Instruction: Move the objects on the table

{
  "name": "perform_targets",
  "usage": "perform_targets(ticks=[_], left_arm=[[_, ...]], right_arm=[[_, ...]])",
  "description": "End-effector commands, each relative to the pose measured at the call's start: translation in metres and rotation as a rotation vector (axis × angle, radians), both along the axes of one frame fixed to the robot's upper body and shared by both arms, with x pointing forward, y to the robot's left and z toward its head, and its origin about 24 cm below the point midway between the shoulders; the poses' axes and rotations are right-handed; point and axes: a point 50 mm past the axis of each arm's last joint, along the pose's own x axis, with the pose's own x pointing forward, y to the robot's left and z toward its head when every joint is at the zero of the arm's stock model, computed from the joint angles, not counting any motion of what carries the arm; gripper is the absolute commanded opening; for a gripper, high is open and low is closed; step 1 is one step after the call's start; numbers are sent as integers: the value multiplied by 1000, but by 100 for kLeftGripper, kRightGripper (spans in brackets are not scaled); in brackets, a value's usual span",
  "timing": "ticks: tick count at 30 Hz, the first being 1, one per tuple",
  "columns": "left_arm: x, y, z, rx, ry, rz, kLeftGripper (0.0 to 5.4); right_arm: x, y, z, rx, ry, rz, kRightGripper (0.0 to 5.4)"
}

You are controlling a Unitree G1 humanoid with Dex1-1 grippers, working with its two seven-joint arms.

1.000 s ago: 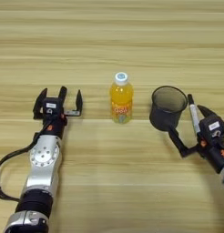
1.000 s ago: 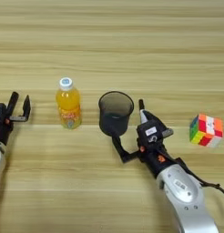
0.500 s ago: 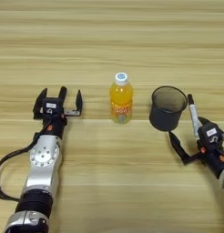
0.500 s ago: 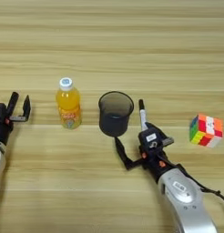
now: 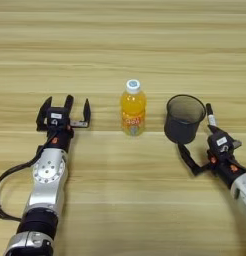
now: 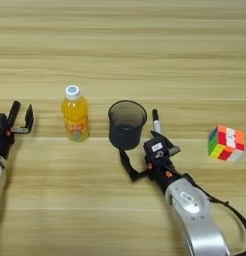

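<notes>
left claw parked on the bench, fingers spread wide, nothing in it | juice bottle upright mid-bench | mesh cup just right of it | right claw beside the cup, wide, marker against its far finger, can't tell if gripped | puzzle cube far right

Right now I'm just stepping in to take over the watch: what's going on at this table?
The right pincer sits just in front of the black mesh cup, with a marker lying beside one finger; whether it grips the marker is unclear. The left pincer rests open on the table, left of the orange juice bottle and holding nothing. A puzzle cube lies apart at the far right.
</notes>
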Motion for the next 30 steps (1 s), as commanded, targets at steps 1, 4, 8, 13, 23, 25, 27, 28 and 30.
perform_targets(ticks=[1,4,8,13,23,25,27,28,30], left_arm=[[1,-1,2,14,-8,-9,540],[1,0,2,15,-8,-8,540],[1,0,2,16,-9,-8,540],[0,-1,2,15,-9,-8,540],[1,0,2,16,-8,-8,540],[1,0,2,16,-9,-8,540],[1,0,2,16,-9,-8,540],[1,0,2,16,-9,-7,540],[1,0,2,16,-9,-7,540]], right_arm=[[6,5,3,2,-21,17,536],[8,8,3,7,-23,28,536],[11,11,3,10,-27,32,536],[15,12,4,15,-41,32,536],[31,17,1,30,-56,23,536],[33,17,0,28,-61,17,536],[35,19,0,33,-67,17,536],[36,20,1,35,-69,19,536],[38,22,2,40,-74,23,536]])
